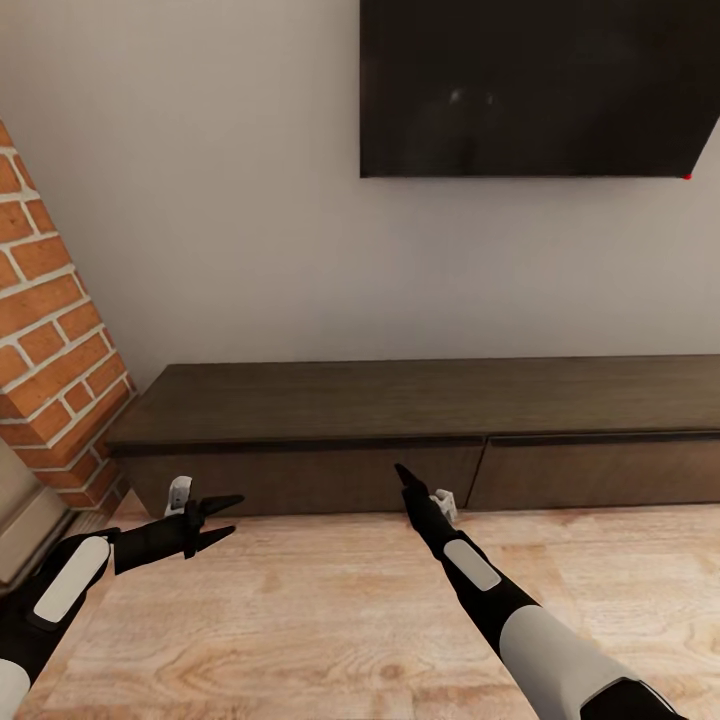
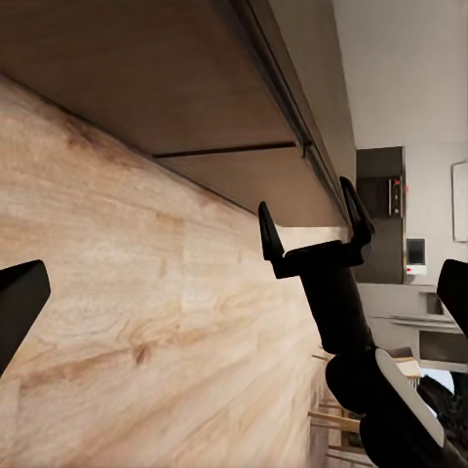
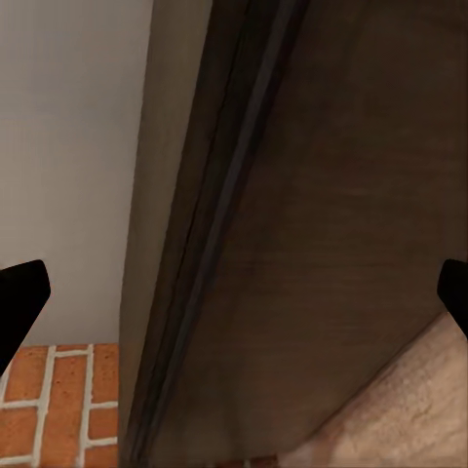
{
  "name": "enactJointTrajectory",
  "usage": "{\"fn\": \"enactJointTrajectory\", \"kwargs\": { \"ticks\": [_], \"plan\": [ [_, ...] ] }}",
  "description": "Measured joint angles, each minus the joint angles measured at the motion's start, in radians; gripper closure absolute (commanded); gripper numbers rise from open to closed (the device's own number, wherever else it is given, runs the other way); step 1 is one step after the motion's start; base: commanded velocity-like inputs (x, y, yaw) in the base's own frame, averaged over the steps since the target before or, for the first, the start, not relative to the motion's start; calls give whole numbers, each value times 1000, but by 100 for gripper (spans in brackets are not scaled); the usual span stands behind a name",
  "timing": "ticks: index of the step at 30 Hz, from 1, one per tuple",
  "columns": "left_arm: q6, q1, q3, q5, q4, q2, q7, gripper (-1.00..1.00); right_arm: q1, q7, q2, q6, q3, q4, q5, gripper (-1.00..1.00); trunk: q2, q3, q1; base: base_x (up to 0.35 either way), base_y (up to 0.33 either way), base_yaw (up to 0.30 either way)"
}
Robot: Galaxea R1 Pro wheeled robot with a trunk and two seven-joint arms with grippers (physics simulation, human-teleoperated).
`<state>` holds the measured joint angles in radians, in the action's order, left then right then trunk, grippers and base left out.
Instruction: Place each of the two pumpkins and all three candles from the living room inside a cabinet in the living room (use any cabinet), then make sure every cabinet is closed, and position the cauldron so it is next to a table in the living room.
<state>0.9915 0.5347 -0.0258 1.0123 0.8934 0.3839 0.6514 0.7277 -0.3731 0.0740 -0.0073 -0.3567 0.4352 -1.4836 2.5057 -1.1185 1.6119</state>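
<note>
While both arms reach forward over the wood floor point(image 1: 330, 620), the cabinet point(image 1: 420, 430) stands against the far wall, a long low dark-brown unit, both visible drawer fronts flush and shut.

Left gripper point(image 1: 222, 518): fingers spread, empty, hovering above the floor near the cabinet's left drawer front; pointed rightward, apparently held in reserve.

Right gripper point(image 2: 314, 226): fingers spread, empty, tips just beside the upper edge of the left drawer front, close to the seam between the two drawers. Judged purpose: the fronts carry no handles, so the fingers are set to catch the lip under the top and draw the drawer open.

Surroundings: brick column point(image 1: 50, 330) at left; dark wall-mounted screen point(image 1: 530, 85) above the cabinet.

Status, judged: cabinet not yet opened; storing of goods yet to follow.
</note>
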Motion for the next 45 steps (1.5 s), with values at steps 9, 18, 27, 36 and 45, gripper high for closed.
{"fn": "enactJointTrajectory", "kwargs": {
  "ticks": [9,18,27,36,45],
  "plan": [
    [0,0,-1,1,0,1,0,-100,0,0,0,0,1,0,0,-100,0,0,0,104,51,0],
    [0,0,-2,1,0,0,0,-100,0,0,-2,0,3,-2,-39,-100,0,0,0,81,3,0],
    [0,0,-2,1,0,0,0,-100,0,0,-4,0,3,-3,-64,-100,0,0,0,185,0,0],
    [0,0,-1,2,0,0,0,-100,0,0,-4,0,3,-3,-64,-100,0,0,0,128,-61,0],
    [0,0,0,1,0,0,0,-100,0,0,-3,-2,3,-3,-64,-100,0,0,0,107,-50,0]
  ]
}}
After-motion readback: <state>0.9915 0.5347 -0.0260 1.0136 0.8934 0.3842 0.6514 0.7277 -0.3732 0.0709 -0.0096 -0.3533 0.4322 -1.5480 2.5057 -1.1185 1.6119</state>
